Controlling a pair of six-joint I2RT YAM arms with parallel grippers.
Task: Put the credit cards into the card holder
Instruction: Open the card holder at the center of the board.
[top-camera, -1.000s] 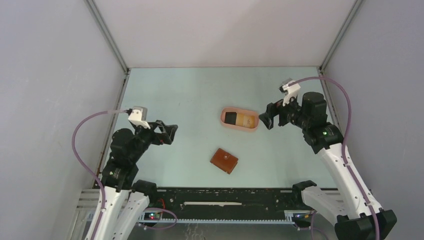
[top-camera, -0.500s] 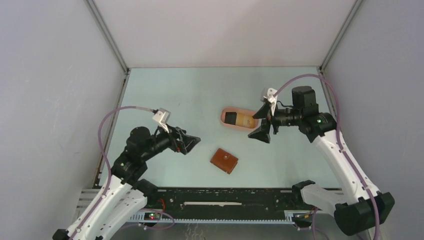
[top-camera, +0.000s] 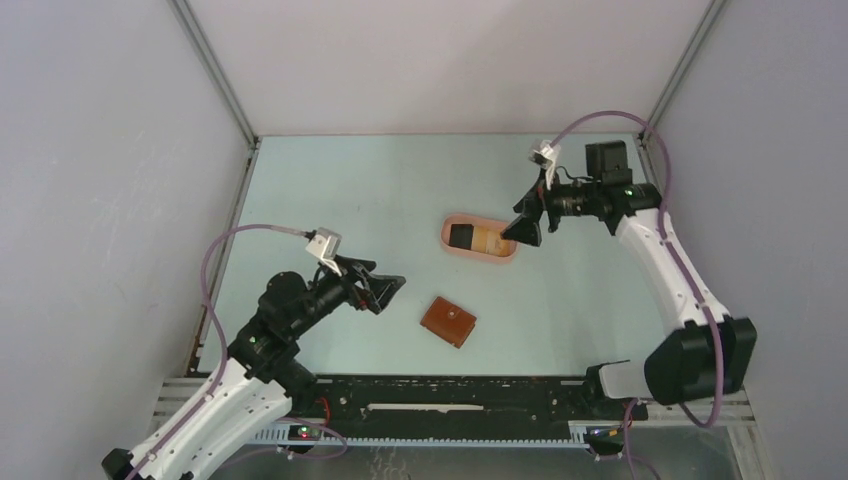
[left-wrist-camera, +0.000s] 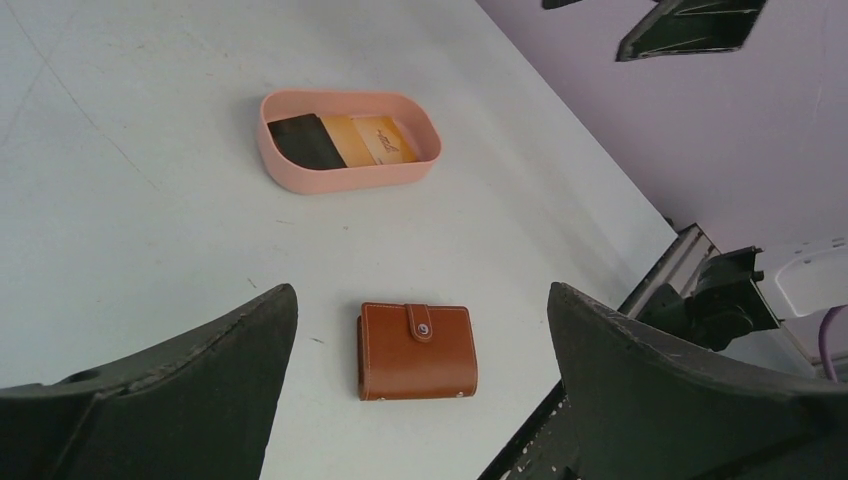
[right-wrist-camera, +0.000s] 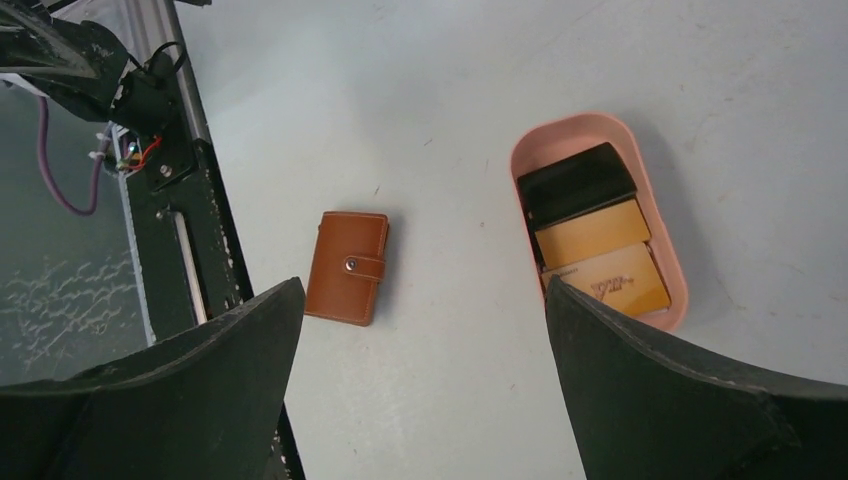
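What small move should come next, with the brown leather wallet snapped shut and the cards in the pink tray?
Probably lower the open left gripper onto the reddish-brown leather wallet to free its snap tab. It lies closed nearest that gripper, so the black and tan plastic cards in the pink oval tray cannot go in yet.

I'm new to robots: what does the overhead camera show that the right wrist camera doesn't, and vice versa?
Only the overhead view shows both whole arms, the left arm and the right arm, plus the grey walls. Only the right wrist view shows the credit cards as three, one black and two tan, one tan card bearing writing. Both show the pink tray holding them and the closed card holder lying apart from it on the table.
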